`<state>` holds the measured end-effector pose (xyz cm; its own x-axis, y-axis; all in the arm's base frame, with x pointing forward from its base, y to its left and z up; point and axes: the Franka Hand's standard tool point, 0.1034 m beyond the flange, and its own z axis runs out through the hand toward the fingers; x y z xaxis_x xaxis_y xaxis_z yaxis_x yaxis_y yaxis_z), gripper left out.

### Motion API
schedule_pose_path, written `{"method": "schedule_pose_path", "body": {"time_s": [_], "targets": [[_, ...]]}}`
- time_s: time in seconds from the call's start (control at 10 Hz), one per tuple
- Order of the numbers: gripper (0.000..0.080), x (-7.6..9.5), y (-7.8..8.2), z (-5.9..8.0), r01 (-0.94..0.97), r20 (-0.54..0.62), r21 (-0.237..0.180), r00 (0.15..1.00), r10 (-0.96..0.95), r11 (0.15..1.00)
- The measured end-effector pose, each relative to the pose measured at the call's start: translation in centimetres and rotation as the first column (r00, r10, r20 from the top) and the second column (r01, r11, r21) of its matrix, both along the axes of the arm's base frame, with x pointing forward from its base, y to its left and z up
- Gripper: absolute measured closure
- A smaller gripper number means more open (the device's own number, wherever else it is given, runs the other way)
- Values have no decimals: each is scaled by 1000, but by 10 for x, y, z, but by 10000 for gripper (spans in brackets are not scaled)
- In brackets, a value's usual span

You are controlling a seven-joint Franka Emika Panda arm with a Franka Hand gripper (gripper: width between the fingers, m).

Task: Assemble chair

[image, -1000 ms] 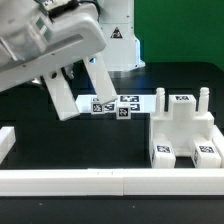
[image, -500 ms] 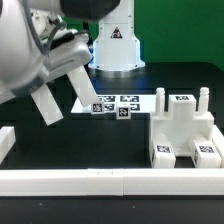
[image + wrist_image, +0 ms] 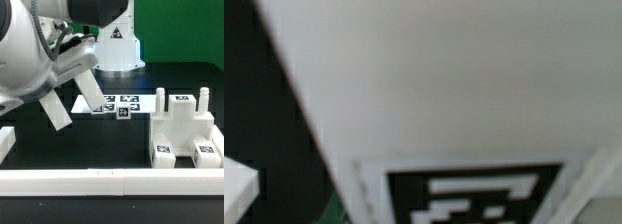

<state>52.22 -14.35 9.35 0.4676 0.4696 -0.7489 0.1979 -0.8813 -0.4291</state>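
Note:
My gripper [image 3: 68, 76] hangs over the table at the exterior view's left, mostly hidden by the arm's wrist. It is shut on a long white chair piece [image 3: 56, 110] that slants down through the air, its lower end clear of the table. In the wrist view this piece [image 3: 438, 90] fills the picture, a black-and-white tag [image 3: 473, 198] showing on it, and the fingers do not show. At the exterior view's right the boxy white chair body [image 3: 182, 128] stands on the table with two upright posts [image 3: 161, 96] and tags on its front.
The marker board [image 3: 118, 102] lies flat mid-table, just behind the held piece's path. Long white border rails run along the front [image 3: 110, 181] and the left side [image 3: 6, 142]. The robot's base [image 3: 116, 45] stands at the back.
The arm has swung toward the exterior view's left with the white piece, which now slants less steeply and sits lower. The chair body has not moved.

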Motion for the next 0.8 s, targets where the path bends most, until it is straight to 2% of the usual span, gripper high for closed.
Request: {"method": "schedule_pose_path", "body": {"time_s": [0.1,0.2,0.3,0.6,0.8], "targets": [[517,-6,1,-2,69,-33,44,997,-67,997],[517,-14,-5,2,122,-53,7,991,-122,992],[517,-26,-4,7,169,-100,-8,981,-169,986],[517,-20,-2,2,143,-63,-7,988,-144,990],[517,-8,3,-5,39,55,-45,998,-37,998]]}}
